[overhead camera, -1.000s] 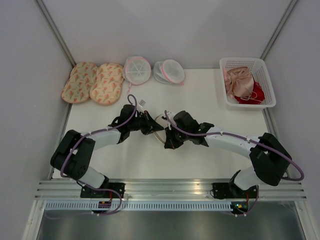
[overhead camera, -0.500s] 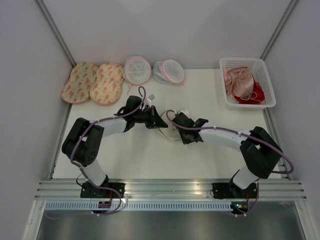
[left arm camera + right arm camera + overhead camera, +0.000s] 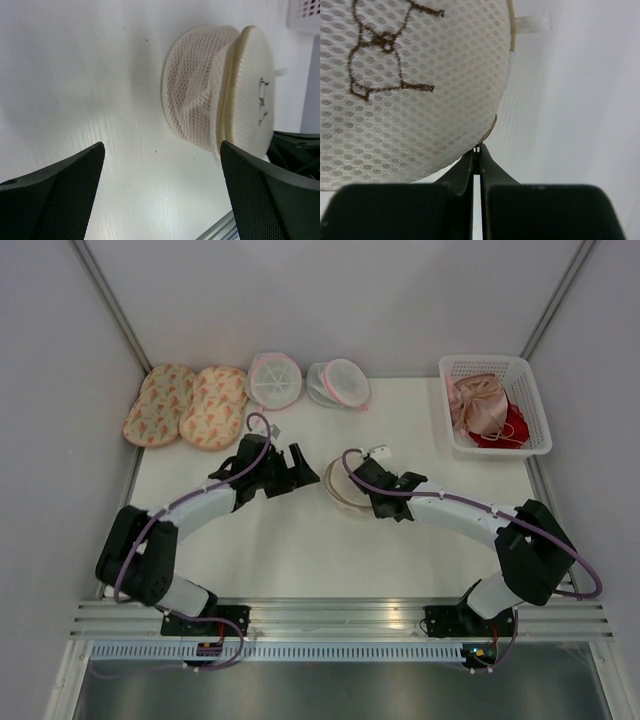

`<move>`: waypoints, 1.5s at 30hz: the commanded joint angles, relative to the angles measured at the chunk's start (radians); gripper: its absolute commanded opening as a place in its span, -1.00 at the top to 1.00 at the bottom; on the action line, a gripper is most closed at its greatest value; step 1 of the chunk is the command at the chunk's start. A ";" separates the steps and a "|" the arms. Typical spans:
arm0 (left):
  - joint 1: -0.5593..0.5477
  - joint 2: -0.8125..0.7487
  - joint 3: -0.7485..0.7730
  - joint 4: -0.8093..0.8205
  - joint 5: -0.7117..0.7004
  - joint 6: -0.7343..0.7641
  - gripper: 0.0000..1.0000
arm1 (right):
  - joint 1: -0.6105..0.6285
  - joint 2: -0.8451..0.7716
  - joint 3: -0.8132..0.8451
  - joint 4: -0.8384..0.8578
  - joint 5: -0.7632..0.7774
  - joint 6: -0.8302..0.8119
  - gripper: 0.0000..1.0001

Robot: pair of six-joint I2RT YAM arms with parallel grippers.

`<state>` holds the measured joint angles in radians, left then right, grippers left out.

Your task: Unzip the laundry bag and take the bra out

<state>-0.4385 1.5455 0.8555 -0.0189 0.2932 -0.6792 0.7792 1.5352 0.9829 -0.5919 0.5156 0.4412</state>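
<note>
- Peach floral bags point(image 3: 186, 405) and pink-trimmed white mesh bags point(image 3: 274, 380) lie along the back left, and we leave them alone.
- Left of centre, our left gripper point(image 3: 304, 467) hovers with its jaws spread wide, holding nothing, just beside the laundry bag point(image 3: 336, 492).
- The bag sits mid-table between both grippers. Its two halves look closed together along the tan edging we can see.
- Our right gripper point(image 3: 480, 159) has its fingertips pressed together right at the bag's rim. We cannot tell whether they pinch the zipper pull.
- At far right, a white basket point(image 3: 480, 360) holds pinkish-beige fabric point(image 3: 478, 405) and a red garment point(image 3: 512, 430).
- We judge the task barely begun: unzipping remains, and the bra is not visibly out of the bag.
</note>
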 commanded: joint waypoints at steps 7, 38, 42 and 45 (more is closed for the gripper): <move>-0.009 -0.326 -0.242 0.177 0.191 -0.301 -0.99 | 0.002 -0.155 -0.130 0.406 -0.963 -0.073 0.99; -0.095 -0.070 -0.200 0.405 0.317 -0.339 0.95 | 0.011 -0.130 -0.090 0.205 -0.712 -0.121 0.99; -0.095 -0.078 -0.197 0.386 0.299 -0.330 0.95 | 0.009 -0.153 -0.092 0.167 -0.646 -0.118 0.99; -0.095 -0.076 -0.197 0.386 0.299 -0.332 0.95 | 0.009 -0.161 -0.078 0.147 -0.618 -0.117 0.99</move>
<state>-0.5407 1.4788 0.6239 0.3786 0.5949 -1.0531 0.7975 1.3941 0.8841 -0.3206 -0.2432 0.3511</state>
